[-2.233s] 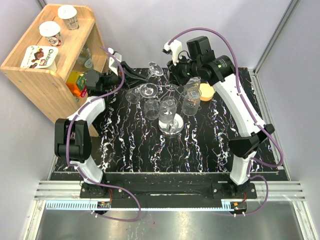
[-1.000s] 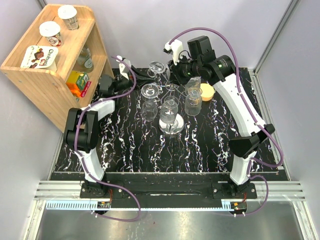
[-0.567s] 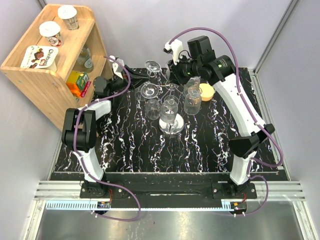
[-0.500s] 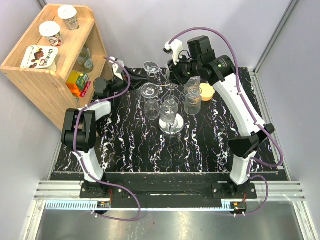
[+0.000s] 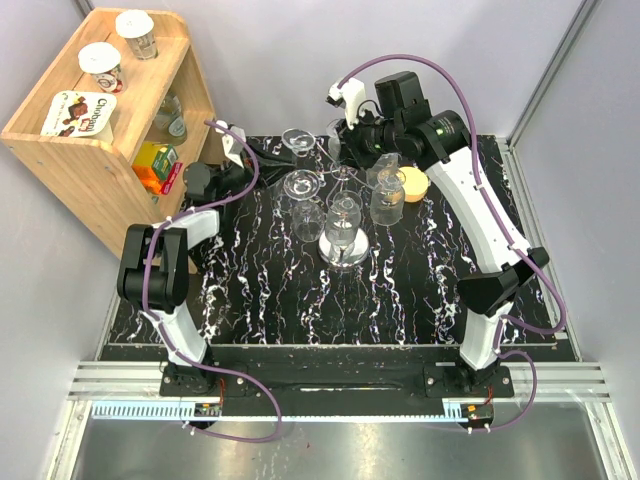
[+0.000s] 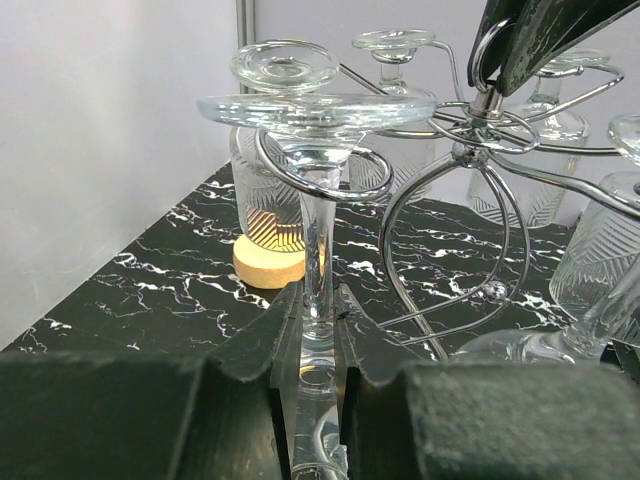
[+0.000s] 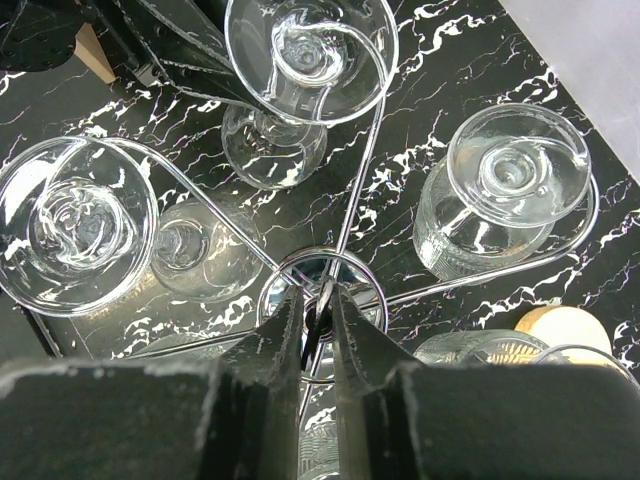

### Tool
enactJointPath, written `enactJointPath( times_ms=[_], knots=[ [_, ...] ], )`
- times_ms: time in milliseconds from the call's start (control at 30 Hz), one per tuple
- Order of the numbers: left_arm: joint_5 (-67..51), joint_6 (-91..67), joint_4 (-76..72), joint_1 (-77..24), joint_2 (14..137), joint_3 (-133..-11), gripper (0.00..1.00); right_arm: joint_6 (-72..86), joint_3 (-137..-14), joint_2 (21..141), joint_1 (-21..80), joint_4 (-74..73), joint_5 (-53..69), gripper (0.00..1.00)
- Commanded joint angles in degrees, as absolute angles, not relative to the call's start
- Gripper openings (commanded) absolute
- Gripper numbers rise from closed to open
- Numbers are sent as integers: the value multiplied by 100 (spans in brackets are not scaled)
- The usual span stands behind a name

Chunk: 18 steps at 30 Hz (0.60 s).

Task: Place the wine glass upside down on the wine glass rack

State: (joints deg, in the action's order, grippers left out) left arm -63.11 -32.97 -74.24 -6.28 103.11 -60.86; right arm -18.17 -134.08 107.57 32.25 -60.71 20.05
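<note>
Left fingers [image 6: 250, 350] clamp clear wine glass [image 6: 318, 232] stem; right fingers [image 7: 265, 350] pinch chrome wine glass rack [image 6: 478, 152] top ring.

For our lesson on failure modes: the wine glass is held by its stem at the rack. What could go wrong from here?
1. The foot of the wine glass seems to hover above a curl of the wine glass rack; opening the left gripper now could drop it.
2. Neighbouring hung glasses are close; a sideways nudge could knock them.
</note>
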Motion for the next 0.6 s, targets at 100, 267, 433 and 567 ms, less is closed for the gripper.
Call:
enactJointPath(
  times_ms=[100, 267, 433, 567],
  knots=[
    [-6468, -2848, -8710, -589, 10011, -5898, 0, -1714, -13702, 10819, 3217, -5818, 2013, 3],
    [-6618, -2681, -8693, -642, 9949, -5739, 0, -1714, -13711, 10846, 3226, -5836, 1978, 3],
    [-6636, -2260, -8509, -677, 9739, -5573, 0, -1723, -13728, 10863, 3234, -5862, 1934, 4],
    [-6697, -1645, -7815, -712, 9580, -5590, 0, -1705, -13737, 10898, 3234, -5854, 1942, 3]
  ],
)
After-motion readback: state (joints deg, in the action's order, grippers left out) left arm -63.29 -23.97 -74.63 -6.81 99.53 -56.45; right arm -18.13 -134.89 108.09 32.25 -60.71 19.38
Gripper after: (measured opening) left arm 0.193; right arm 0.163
